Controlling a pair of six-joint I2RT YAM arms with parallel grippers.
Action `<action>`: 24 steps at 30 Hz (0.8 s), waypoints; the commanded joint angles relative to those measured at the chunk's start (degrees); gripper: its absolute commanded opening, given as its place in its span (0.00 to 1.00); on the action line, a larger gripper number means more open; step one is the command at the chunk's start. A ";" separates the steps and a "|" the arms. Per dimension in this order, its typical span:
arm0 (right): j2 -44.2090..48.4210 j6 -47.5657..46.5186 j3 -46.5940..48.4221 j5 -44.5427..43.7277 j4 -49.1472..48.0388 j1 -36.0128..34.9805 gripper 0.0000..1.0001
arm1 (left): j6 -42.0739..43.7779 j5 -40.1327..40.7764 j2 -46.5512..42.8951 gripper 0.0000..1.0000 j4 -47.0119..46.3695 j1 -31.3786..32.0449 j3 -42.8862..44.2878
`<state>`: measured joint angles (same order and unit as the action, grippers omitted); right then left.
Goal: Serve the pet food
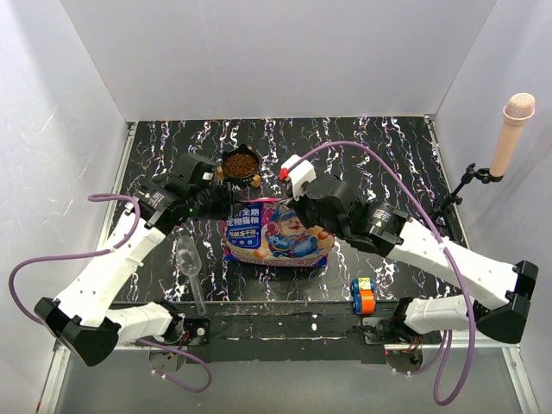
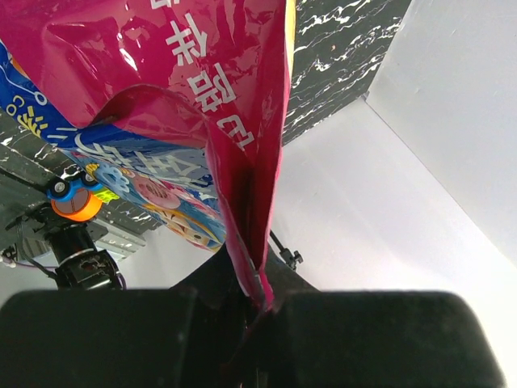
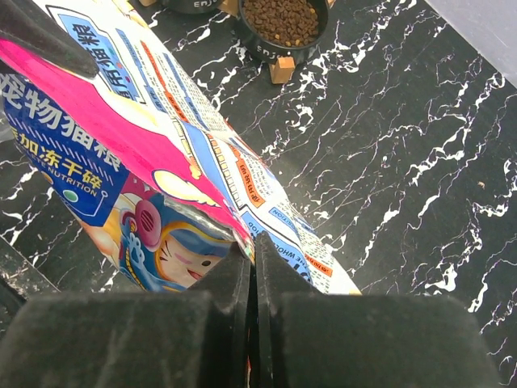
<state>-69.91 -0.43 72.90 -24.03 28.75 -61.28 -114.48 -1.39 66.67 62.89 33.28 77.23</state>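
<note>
The magenta-and-blue cartoon pet food bag [image 1: 274,233] is held up between both arms over the table's middle. My left gripper [image 2: 262,303] is shut on the bag's magenta edge [image 2: 242,202] at its left top corner. My right gripper [image 3: 253,257] is shut on the bag's right top edge [image 3: 230,226]. Dark-brown kibble [image 1: 241,163] fills a black bowl [image 1: 256,175] just behind the bag; it also shows in the right wrist view [image 3: 281,18]. The bag's inside is hidden.
A clear plastic scoop [image 1: 191,267] lies on the table at the front left. A blue, orange and yellow toy block stack [image 1: 362,296] stands at the front right. A microphone on a stand [image 1: 509,134] rises at the right wall.
</note>
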 commanded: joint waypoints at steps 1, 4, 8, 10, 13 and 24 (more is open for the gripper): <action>4.95 -4.23 -1.36 -19.12 7.20 5.29 0.01 | -4.97 6.40 -5.41 0.00 6.45 -1.72 2.13; 5.57 -4.85 -1.80 -18.68 7.46 6.69 0.01 | -5.06 6.40 -5.41 0.00 6.54 -1.72 2.13; 7.06 -5.98 -3.11 -17.98 7.46 8.10 0.26 | -5.14 6.31 -5.41 0.00 6.37 -1.72 2.05; 7.86 -6.69 -3.82 -17.72 7.20 8.80 0.25 | -5.32 6.31 -5.41 0.00 6.37 -1.81 2.05; 8.56 -7.57 -4.52 -17.36 7.54 9.24 0.01 | -5.41 6.22 -5.41 0.00 6.36 -1.81 1.96; 13.13 -9.68 -8.39 -17.28 6.49 12.49 0.21 | -5.76 6.49 -5.85 0.00 6.28 -2.08 1.43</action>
<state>-62.11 -5.39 66.41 -20.84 25.96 -55.83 -114.67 -2.83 66.41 62.50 33.50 77.25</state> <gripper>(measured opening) 0.218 0.015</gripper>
